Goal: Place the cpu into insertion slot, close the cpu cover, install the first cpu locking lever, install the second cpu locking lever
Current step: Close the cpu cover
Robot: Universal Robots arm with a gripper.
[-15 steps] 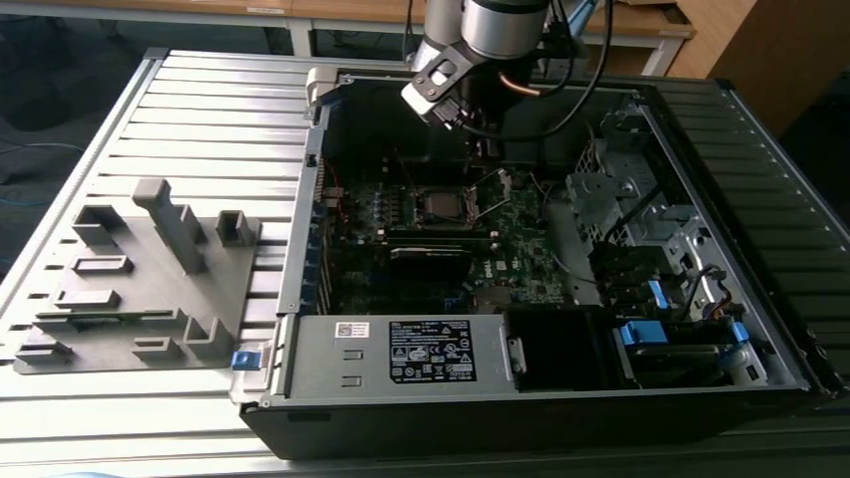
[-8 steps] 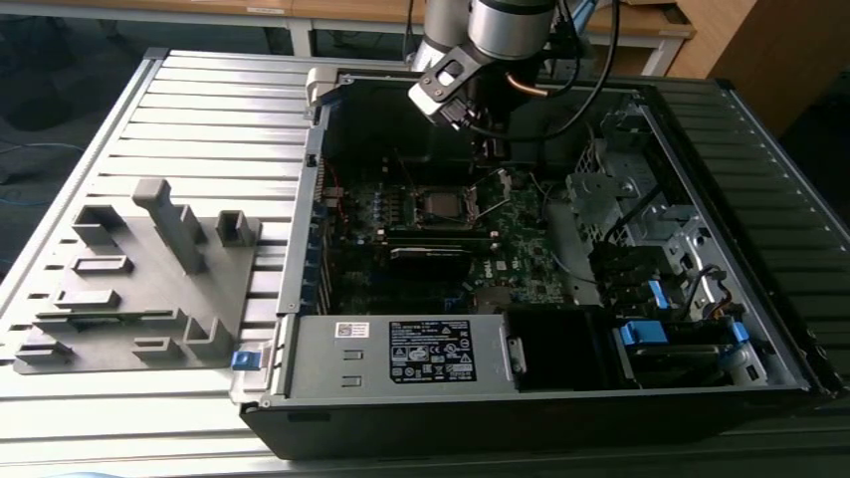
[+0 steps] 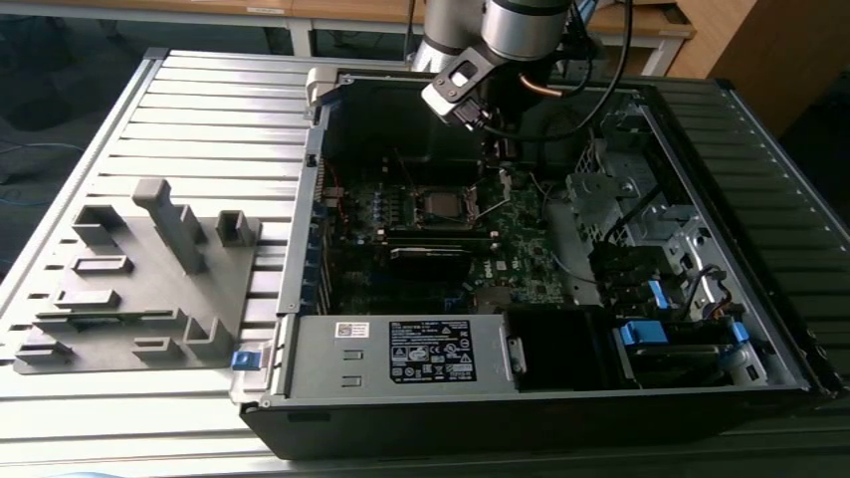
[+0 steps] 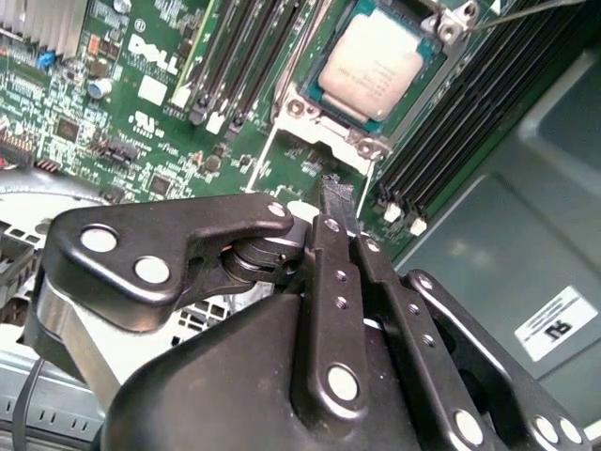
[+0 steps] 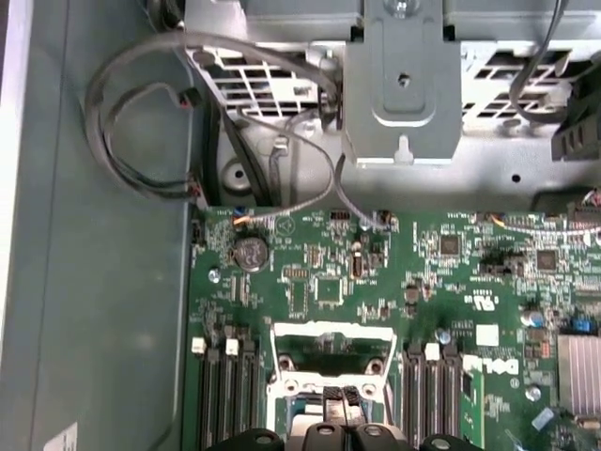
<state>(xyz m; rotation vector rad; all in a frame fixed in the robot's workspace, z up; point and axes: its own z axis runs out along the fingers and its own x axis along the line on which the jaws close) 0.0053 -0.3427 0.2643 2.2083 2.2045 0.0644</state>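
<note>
While the open computer case (image 3: 531,423) sits on the bench (image 3: 199,100), the robot's hand (image 4: 335,199), fingers pressed together on nothing, hangs just beside the socket (image 4: 327,132). Closing up here likely wants a slow, level push, kept off the cpu (image 4: 374,61). Square and dull silver, it lies flat in that socket.
</note>
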